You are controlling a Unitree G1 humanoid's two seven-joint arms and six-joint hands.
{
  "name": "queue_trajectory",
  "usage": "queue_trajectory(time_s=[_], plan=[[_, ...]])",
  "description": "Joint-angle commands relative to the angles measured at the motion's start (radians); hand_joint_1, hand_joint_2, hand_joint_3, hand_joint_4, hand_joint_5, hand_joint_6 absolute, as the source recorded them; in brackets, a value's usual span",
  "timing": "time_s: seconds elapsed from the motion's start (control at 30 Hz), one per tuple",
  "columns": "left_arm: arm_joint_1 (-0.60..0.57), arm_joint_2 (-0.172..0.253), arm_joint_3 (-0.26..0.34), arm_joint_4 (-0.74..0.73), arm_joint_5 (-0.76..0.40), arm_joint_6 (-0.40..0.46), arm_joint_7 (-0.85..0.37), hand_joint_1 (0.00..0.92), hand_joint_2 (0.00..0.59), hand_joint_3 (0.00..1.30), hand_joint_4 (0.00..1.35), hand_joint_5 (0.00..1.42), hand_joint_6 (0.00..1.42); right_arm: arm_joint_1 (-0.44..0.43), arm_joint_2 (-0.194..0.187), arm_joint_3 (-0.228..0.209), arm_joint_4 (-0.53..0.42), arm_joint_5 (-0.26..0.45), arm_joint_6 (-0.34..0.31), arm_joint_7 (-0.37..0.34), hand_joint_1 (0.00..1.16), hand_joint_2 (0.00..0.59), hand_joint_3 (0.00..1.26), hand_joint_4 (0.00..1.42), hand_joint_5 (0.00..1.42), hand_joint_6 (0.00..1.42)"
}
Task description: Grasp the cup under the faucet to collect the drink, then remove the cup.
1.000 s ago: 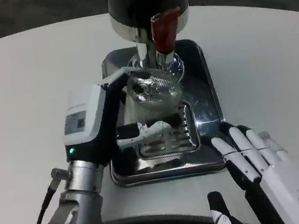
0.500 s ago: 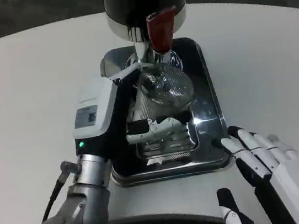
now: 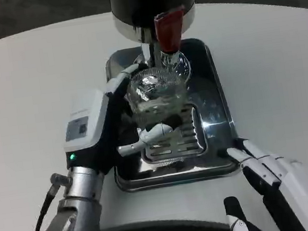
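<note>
My left hand grips the glass cup at upper centre, under the faucet; my right hand waits spread, lower right.

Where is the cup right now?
In the head view the cup is near the top middle, held by the left hand just under the faucet with the red lever, above the metal tray.

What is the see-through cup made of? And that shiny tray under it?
The cup looks like clear glass or hard plastic: you can see through it and it glints. I cannot tell which. The tray looks like polished metal, probably stainless steel, since it is silvery and mirrors the light. The left hand holds the cup.
</note>
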Motion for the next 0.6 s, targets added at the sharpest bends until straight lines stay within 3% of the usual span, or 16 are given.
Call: queue_trajectory(time_s=[0.03,0.23,0.37,0.43,0.6], plan=[[0.024,0.006,-0.02,-0.007,0.009,0.007,-0.011,0.248,0.063,0.21,0.27,0.67,0.68,0.016,0.009,0.002,-0.018,0.008,0.003,0.008,0.36,0.558,0.2,0.12,0.18,0.27],[0.025,0.004,-0.027,-0.012,0.0,0.007,-0.032,0.206,0.037,0.12,0.16,0.54,0.49,0.024,0.02,0.005,-0.02,0.008,0.004,0.01,0.36,0.558,0.21,0.13,0.2,0.31],[0.034,0.005,-0.016,-0.032,-0.013,-0.01,-0.035,0.117,0.01,0.09,0.12,0.49,0.37,0.031,0.023,0.005,-0.022,0.006,0.001,0.011,0.36,0.558,0.21,0.13,0.2,0.32],[0.053,0.009,0.003,-0.05,-0.036,-0.025,-0.038,0.015,0.0,0.09,0.11,0.47,0.34,0.033,0.024,0.006,-0.021,0.005,-0.001,0.009,0.36,0.558,0.21,0.13,0.21,0.32],[0.181,0.029,0.123,-0.176,-0.189,-0.12,-0.083,0.0,0.08,0.13,0.15,0.44,0.38,0.036,0.029,0.007,-0.014,0.006,0.002,0.003,0.36,0.558,0.21,0.14,0.21,0.32]])
